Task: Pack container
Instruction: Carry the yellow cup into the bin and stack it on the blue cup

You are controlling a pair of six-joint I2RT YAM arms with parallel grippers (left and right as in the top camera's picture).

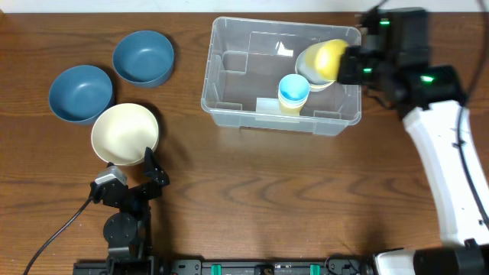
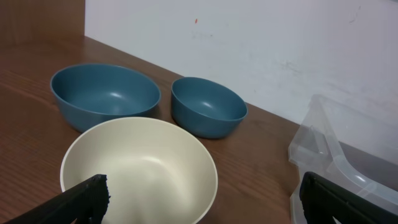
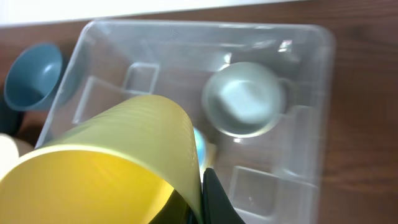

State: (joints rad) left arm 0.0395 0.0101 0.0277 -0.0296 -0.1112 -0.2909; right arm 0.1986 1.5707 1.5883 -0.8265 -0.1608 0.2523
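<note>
The clear plastic container (image 1: 244,69) stands at the back middle of the table. Inside it are a small blue cup (image 1: 293,89) standing on a yellowish cup, and a pale grey-green bowl (image 3: 245,102). My right gripper (image 1: 353,65) is shut on the rim of a yellow cup (image 1: 327,59) and holds it tilted above the container's right end. In the right wrist view the yellow cup (image 3: 112,162) fills the lower left, pinched between the fingers (image 3: 202,193), with the container (image 3: 311,93) below. My left gripper (image 1: 153,169) is open and empty, just in front of a cream bowl (image 1: 125,134).
Two blue bowls (image 1: 80,92) (image 1: 143,56) sit at the back left behind the cream bowl. In the left wrist view the cream bowl (image 2: 140,168) lies between the open fingers (image 2: 202,199), the blue bowls (image 2: 104,96) (image 2: 208,107) behind it, the container's corner (image 2: 323,143) at right.
</note>
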